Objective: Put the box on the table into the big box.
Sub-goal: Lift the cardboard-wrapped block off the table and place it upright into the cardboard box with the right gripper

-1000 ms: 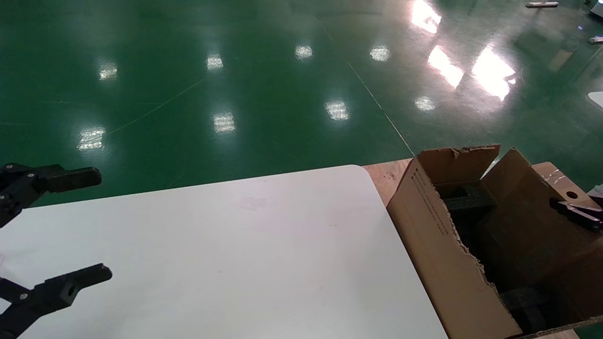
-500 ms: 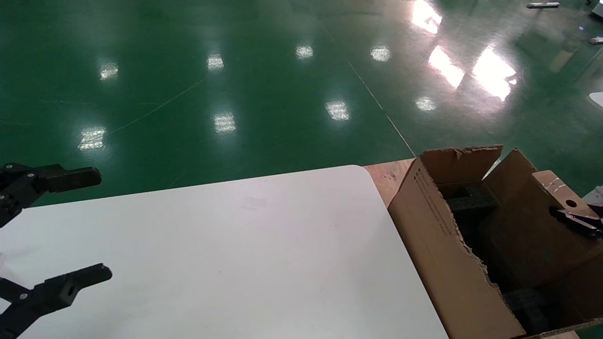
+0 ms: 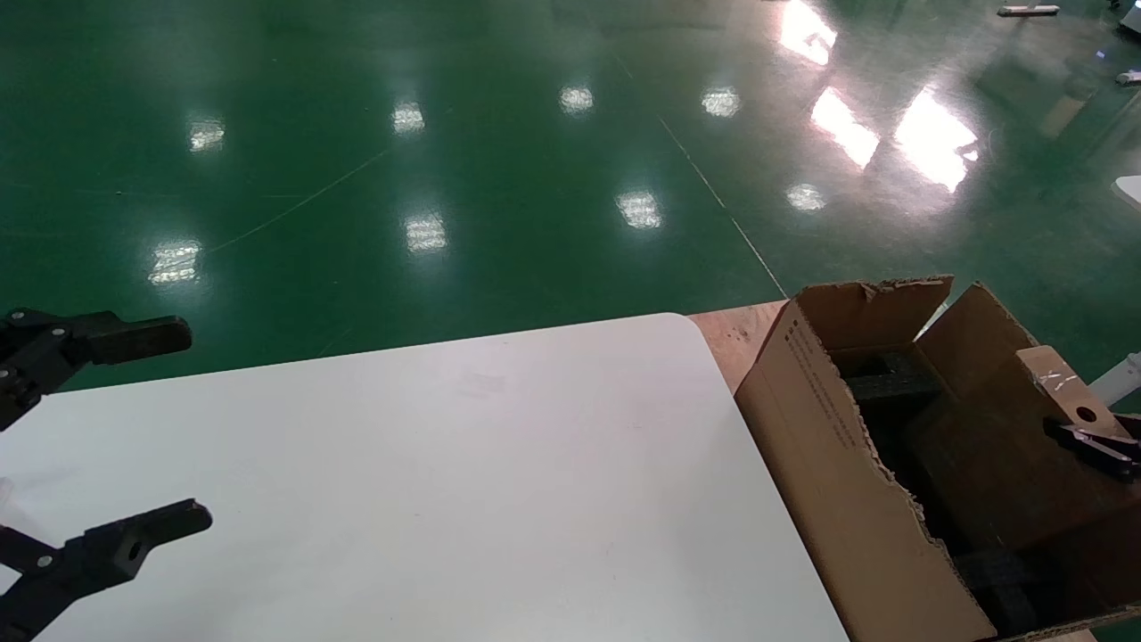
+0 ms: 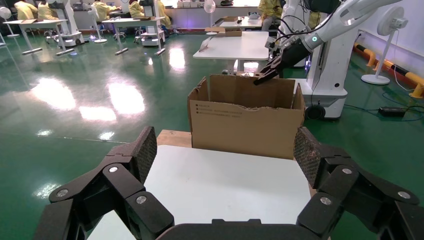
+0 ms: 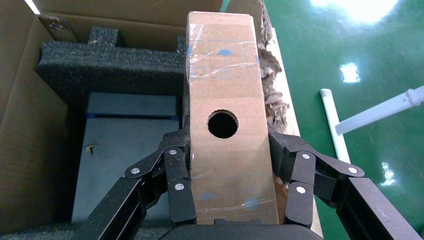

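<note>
While black foam (image 5: 107, 62) fills the big box (image 3: 847, 464) floor and its ragged far flap (image 5: 274, 95) crowds one side, I see my right gripper (image 5: 230, 165) clamped on a small box (image 5: 225, 115), tilted over the opening. Left gripper (image 3: 125, 437) hangs spread wide over the table (image 3: 463, 481) edge

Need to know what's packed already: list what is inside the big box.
Inside the big box: black foam and a dark grey slab. The right claw holds the small box above them, hiding whatever lies beneath it.

Glossy green floor (image 3: 499, 160); wooden surface (image 3: 726, 339) under carton.
</note>
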